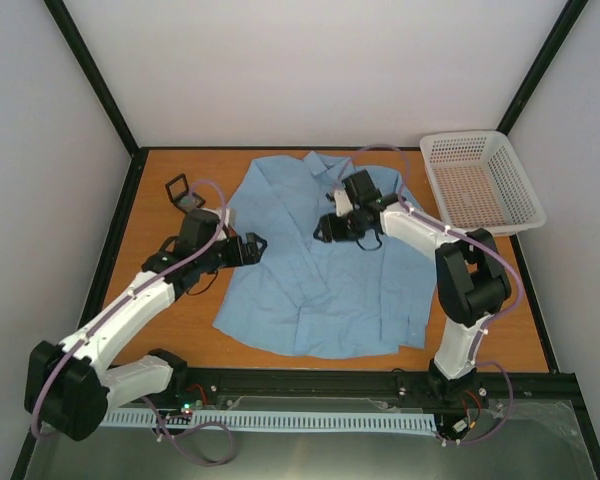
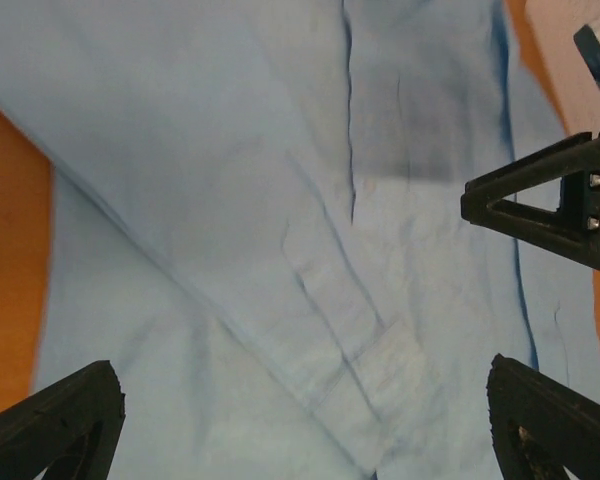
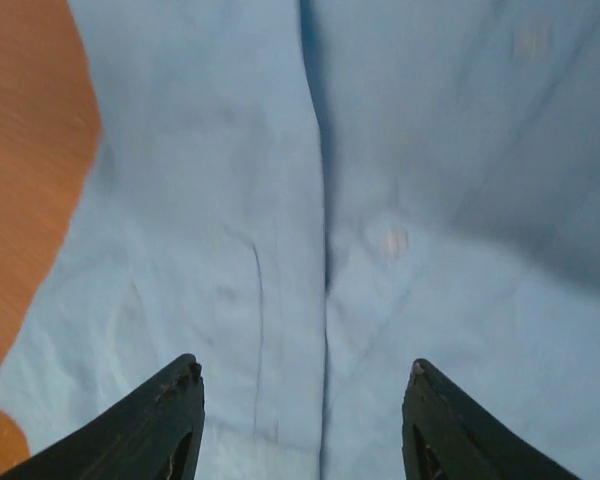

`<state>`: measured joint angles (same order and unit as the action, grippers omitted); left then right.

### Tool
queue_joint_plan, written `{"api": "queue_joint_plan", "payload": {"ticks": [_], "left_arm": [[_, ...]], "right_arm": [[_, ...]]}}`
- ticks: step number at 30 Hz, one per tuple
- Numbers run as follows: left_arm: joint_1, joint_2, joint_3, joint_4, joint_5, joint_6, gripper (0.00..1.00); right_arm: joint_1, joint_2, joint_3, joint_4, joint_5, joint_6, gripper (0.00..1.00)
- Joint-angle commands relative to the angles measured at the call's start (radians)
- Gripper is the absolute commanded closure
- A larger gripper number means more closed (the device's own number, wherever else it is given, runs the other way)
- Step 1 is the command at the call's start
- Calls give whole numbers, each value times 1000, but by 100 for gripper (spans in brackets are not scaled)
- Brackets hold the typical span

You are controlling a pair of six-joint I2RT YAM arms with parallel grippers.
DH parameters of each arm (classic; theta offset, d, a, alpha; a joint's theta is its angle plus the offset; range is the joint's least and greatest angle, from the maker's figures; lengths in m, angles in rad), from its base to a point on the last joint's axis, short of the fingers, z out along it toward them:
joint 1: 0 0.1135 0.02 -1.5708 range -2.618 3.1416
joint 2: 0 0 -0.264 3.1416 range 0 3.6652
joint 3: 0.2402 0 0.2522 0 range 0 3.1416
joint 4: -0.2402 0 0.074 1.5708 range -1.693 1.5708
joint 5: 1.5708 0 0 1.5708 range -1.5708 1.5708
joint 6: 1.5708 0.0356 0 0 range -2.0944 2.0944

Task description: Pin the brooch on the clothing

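The light blue shirt (image 1: 320, 265) lies spread flat on the table, collar at the far end. My left gripper (image 1: 256, 248) hovers over the shirt's left side, open and empty; in the left wrist view (image 2: 302, 380) its fingers stand wide apart over a folded sleeve cuff (image 2: 370, 370). My right gripper (image 1: 326, 228) hovers over the button placket at the chest, open and empty (image 3: 302, 365). A pale shirt button (image 3: 395, 241) shows beside the placket. The brooch does not show in any view.
A small black hinged box (image 1: 183, 192) stands open on the table left of the shirt. A white mesh basket (image 1: 480, 180) sits at the back right. Part of the right gripper (image 2: 555, 200) shows in the left wrist view.
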<state>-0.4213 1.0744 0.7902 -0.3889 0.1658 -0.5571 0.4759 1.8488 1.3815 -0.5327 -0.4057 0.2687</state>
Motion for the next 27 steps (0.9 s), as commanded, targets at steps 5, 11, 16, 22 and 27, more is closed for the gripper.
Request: {"api": "queue_joint_plan", "payload": {"ticks": [5,11,16,22,27], "left_arm": [[-6,182,-80,123,321,-7,3],[-8,363,-85,96,394,-40,0],[-14,403,-149,67,517,-40,0],[-144,400,-199,73,664,-54,0],[-164,222,-116,-28,571,-33,0]], "right_arm": [[-8,-99,-281,132,-18,71,48],[-14,-121,-387,181,112,112,46],[-76,-168,-538,205,200,144,46],[-191,-260,-640,160,242,108,46],[-199,-339,-593,61,236,16,43]]}}
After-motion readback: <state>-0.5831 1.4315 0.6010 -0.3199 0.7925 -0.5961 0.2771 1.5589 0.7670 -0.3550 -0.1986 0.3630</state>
